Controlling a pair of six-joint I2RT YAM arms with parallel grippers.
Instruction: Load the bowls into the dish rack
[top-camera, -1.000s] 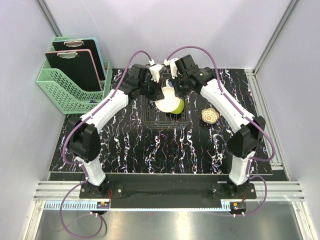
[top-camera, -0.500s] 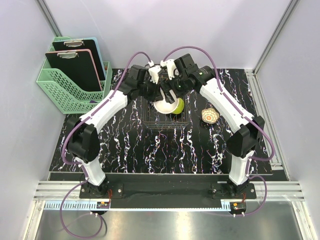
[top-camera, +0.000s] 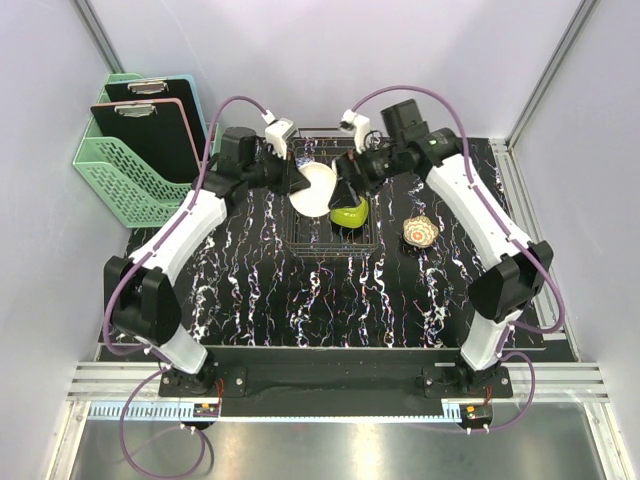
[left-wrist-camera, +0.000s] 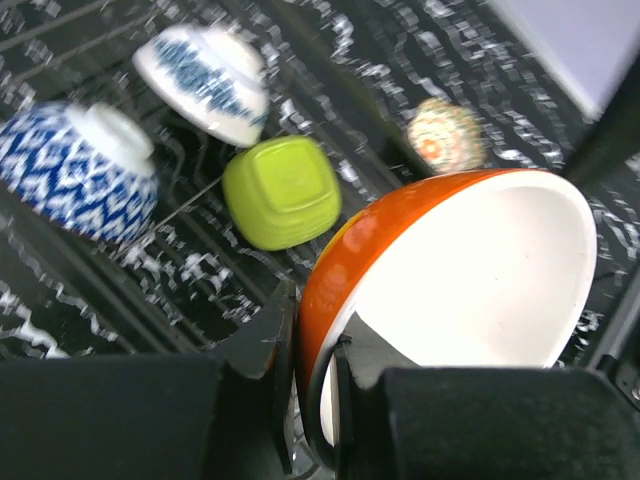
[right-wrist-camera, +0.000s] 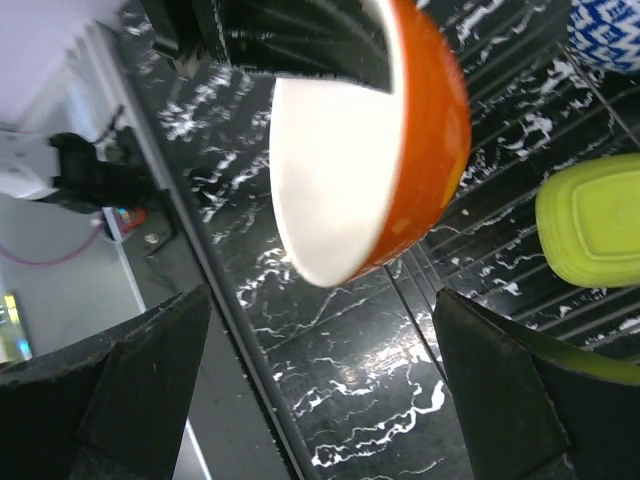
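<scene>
the right pincer (right-wrist-camera: 320, 300) has just sprung wide and drawn back, leaving the orange bowl (left-wrist-camera: 450, 280) clenched by its rim in the left pincer (left-wrist-camera: 312, 350) alone, tipped on edge over the left side of the dish rack (top-camera: 330, 240). with the lime green bowl (top-camera: 350, 213) racked and two blue-patterned bowls (left-wrist-camera: 75, 170) seemingly beside it, the handover looks complete; slotting the orange one in comes next.

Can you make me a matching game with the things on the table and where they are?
Things:
1. orange bowl
2. lime bowl
3. clipboards
4. right fingers

Where or how:
A. standing in the basket
B. wide open, holding nothing
C. in the rack
D. pinched by the left fingers

Pairs: 1-D, 2-C, 3-A, 4-B
</scene>
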